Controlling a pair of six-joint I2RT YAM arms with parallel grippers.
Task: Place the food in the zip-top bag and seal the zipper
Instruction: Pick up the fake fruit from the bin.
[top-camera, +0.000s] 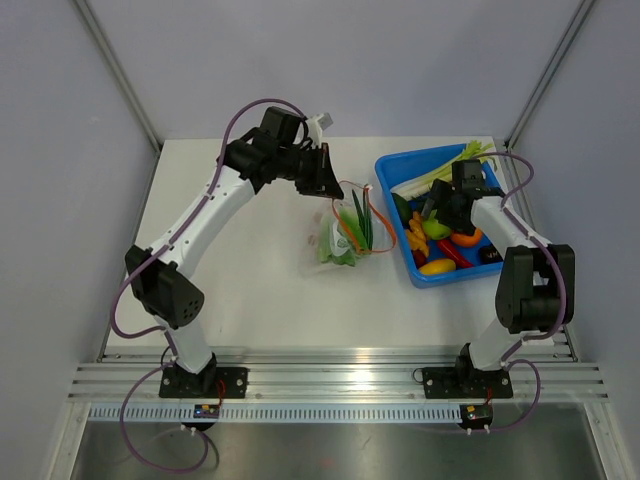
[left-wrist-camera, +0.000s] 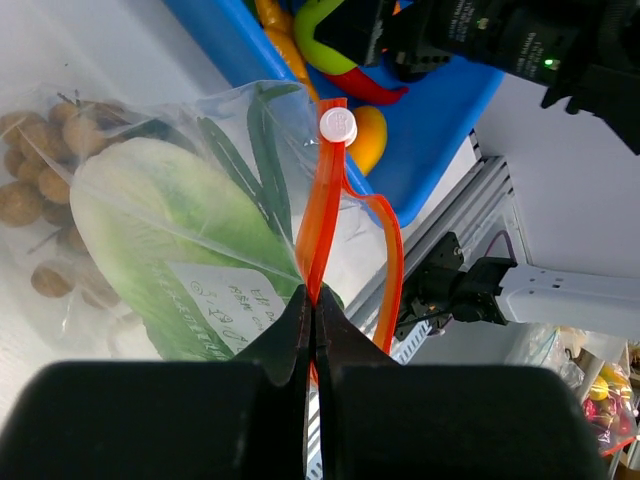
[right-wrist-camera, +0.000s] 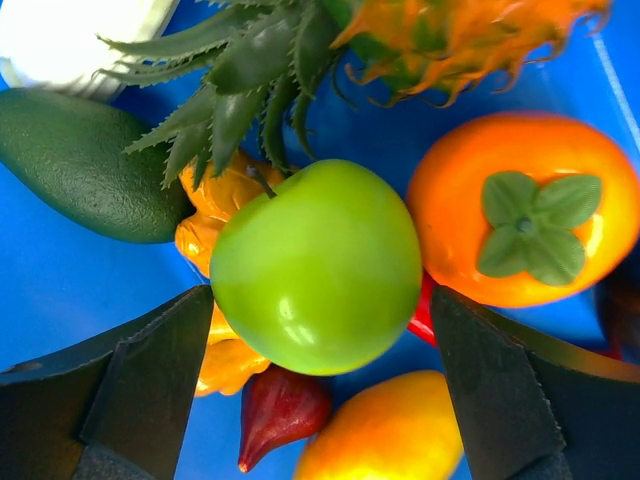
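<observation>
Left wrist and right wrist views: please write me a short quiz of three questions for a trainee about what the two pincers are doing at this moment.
1. True or false: the left pincer is shut on the zipper of the zip-top bag.
2. Choose one: what sits between the open fingers of the right pincer? A) a slice of bread; B) the green apple; C) a blue cup.
3. Fill in: that piece lies in the blue ____, not in the bag.

Key
1. True.
2. B.
3. bin.
</observation>
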